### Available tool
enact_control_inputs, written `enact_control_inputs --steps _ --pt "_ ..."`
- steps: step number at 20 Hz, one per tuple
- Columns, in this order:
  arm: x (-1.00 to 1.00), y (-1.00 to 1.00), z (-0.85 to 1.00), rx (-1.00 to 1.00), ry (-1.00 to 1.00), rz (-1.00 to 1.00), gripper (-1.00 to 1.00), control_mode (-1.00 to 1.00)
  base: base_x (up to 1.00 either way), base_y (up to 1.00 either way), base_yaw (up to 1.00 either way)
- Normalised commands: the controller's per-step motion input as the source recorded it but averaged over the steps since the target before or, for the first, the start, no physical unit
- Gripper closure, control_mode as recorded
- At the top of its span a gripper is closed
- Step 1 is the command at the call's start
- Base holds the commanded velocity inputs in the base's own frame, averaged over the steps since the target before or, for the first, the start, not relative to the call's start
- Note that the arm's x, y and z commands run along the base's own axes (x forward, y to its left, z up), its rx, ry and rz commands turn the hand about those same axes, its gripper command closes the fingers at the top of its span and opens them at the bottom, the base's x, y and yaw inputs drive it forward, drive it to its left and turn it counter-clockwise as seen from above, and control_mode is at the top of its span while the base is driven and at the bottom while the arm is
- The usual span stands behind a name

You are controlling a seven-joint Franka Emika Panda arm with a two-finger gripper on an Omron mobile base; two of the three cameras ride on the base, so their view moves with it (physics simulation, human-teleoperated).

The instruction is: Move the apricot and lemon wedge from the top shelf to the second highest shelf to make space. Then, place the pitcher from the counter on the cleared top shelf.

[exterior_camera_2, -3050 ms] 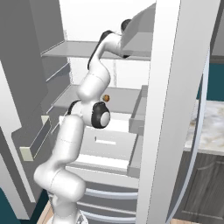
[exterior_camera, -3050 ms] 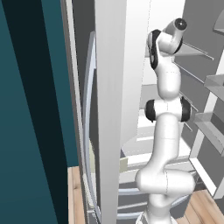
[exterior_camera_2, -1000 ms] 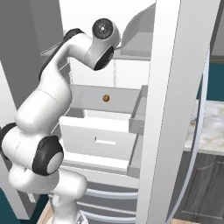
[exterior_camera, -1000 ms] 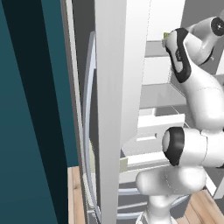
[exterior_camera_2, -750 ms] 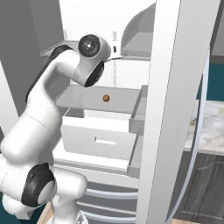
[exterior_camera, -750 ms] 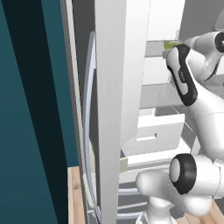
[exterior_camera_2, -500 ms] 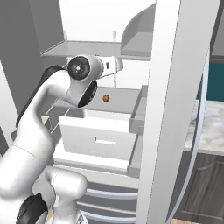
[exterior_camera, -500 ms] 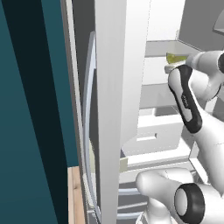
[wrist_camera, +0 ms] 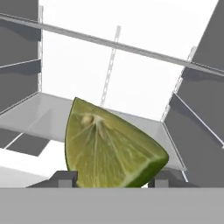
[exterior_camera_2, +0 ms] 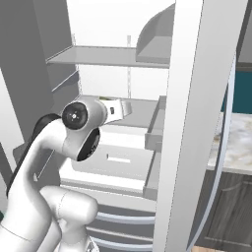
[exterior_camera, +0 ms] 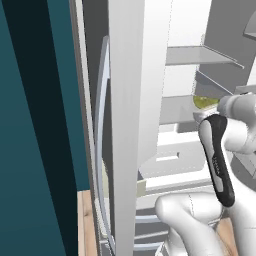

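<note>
The lemon wedge (wrist_camera: pixel 109 151), yellow-green with a darker rind, sits between my gripper's (wrist_camera: pixel 113 179) two dark tips, which are shut on it. It hangs just above a grey fridge shelf (wrist_camera: pixel 39 116), the second one down, under the top shelf (exterior_camera_2: pixel 108 56). From the left base view the lemon wedge (exterior_camera: pixel 205 102) peeks out behind my forearm at that same shelf (exterior_camera: pixel 175 107). In the right base view a green sliver of the wedge (exterior_camera_2: pixel 104 99) shows beside my white hand. The apricot is hidden and the pitcher is out of view. The marbled counter (exterior_camera_2: pixel 231 140) lies to the right.
A white pulled-out drawer (exterior_camera_2: pixel 118 157) sits below the second shelf. The fridge's two open doors (exterior_camera: pixel 125 100) stand close on either side. Grey side walls (wrist_camera: pixel 201 131) hem in the shelf space.
The arm has folded down from the top shelf to the level of the second shelf, carrying the lemon wedge with it. The elbow now fills the lower part of both base views.
</note>
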Motion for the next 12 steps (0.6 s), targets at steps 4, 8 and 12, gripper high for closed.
enact_control_inputs --steps 4,8,12 --pt "0.1 0.03 -0.65 0.0 0.03 0.0 1.0 -1.0 0.0 0.0 0.0" --pt "0.46 -0.1 -0.36 0.0 0.01 -0.02 1.0 -1.0 0.0 0.0 0.0" --pt "0.69 -0.16 -0.03 0.0 0.04 -0.06 1.0 -1.0 0.0 0.0 0.0"
